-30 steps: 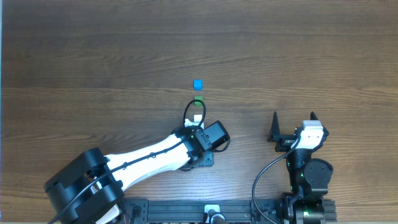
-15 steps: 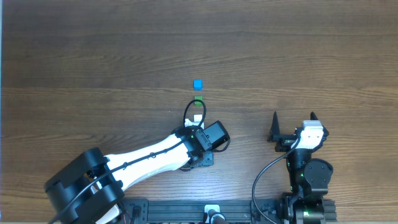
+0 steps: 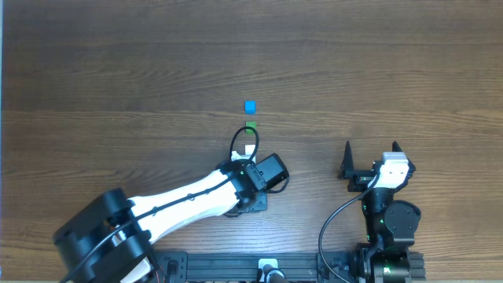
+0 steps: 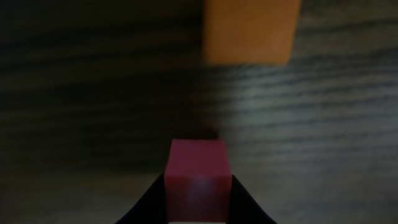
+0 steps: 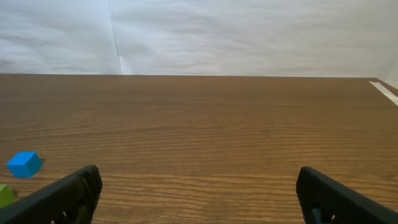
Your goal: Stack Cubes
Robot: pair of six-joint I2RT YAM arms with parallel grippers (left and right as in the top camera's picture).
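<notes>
Top view: wooden counter [image 3: 118,63], with broad bare wood on all but the arms' side of the blue cube [image 3: 250,107], whose sides lie square to the grain. Green cube [image 3: 251,127] sits just on the arms' side of the blue cube, with a small gap between them. Left arm is stretched diagonally from its base; left gripper [image 3: 249,145] is on the arms' side of the green cube, in line with the blue cube. Right arm is folded over its base; right gripper [image 3: 371,151] is well apart from the blue cube, fingers spread wide, nothing between them.

Left wrist view: fingers [image 4: 244,202] pinching a red cube [image 4: 198,177] by two opposite sides, one flat face to the camera. Orange cube [image 4: 252,31] lies on the counter farther out, apart from the red cube; its place relative to the blue cube cannot be told.

Right wrist view: blue cube [image 5: 23,163] on the counter, a corner turned toward the camera, green cube [image 5: 3,194] just beside it. Open counter runs to the far edge below a white backdrop [image 5: 249,37].
</notes>
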